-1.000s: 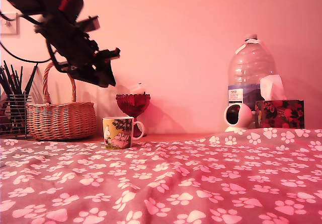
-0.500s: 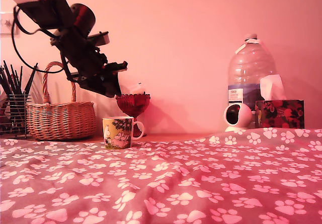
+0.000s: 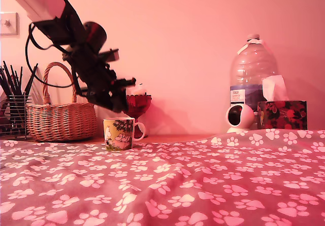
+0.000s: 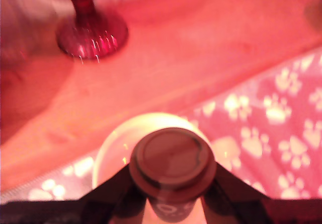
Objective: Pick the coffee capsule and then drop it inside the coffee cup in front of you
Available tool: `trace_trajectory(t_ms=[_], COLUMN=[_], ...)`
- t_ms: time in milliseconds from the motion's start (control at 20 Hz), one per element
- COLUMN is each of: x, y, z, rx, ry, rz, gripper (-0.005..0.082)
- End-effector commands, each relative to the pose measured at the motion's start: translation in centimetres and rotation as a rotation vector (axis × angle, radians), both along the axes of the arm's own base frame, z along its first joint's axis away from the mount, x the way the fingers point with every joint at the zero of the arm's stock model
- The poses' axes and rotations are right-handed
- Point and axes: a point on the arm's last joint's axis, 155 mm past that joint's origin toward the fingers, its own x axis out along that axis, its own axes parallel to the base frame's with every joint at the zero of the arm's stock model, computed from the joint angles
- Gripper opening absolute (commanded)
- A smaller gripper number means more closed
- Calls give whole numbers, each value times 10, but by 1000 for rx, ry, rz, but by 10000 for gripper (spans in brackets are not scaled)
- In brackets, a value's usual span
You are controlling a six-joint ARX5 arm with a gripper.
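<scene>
1. Pink paw-print cloth covers the foreground, and past its edge a strip of bare wooden bench runs along the wall; both lie below the fingers.
2. Beyond the fingers, toward the exterior view's left, a wicker basket stands against the wall with a wire pot of pencils beside it. Well off toward that view's right are a large water bottle, a small round white camera and a floral tissue box.
3. The arm slants down from the upper part of the exterior view's left, and its fingers hang just above the coffee cup.
4. The cup stands upright at the cloth's edge, mouth open upward. In the wrist view its pale rim shows right behind the capsule, so the opening looks to lie straight under the load.
5. A red scalloped goblet stands just beyond the cup and beside the fingers. It is the nearest obstacle; its bowl seems level with the fingertips, though I cannot tell whether they touch.
6. The fingers are closed on a dark coffee capsule, one on each flank, its round flat face toward the wrist camera and its axis running along the fingers toward the cup.
7. Judging from this, the release turns on keeping the capsule centred over the mouth; a drift toward the goblet could send it onto the rim.
</scene>
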Motion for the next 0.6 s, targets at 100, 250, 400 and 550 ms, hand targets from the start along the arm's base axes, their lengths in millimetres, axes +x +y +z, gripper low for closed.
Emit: trace_trajectory(t_ms=[100, 250, 400, 550], x=[1, -1, 0, 0], y=[2, 3, 3, 3], z=[-12, -15, -15, -15], rx=[32, 44, 44, 43], ry=[14, 25, 21, 21], rz=[3, -2, -3, -3], gripper=[236, 236, 236, 236])
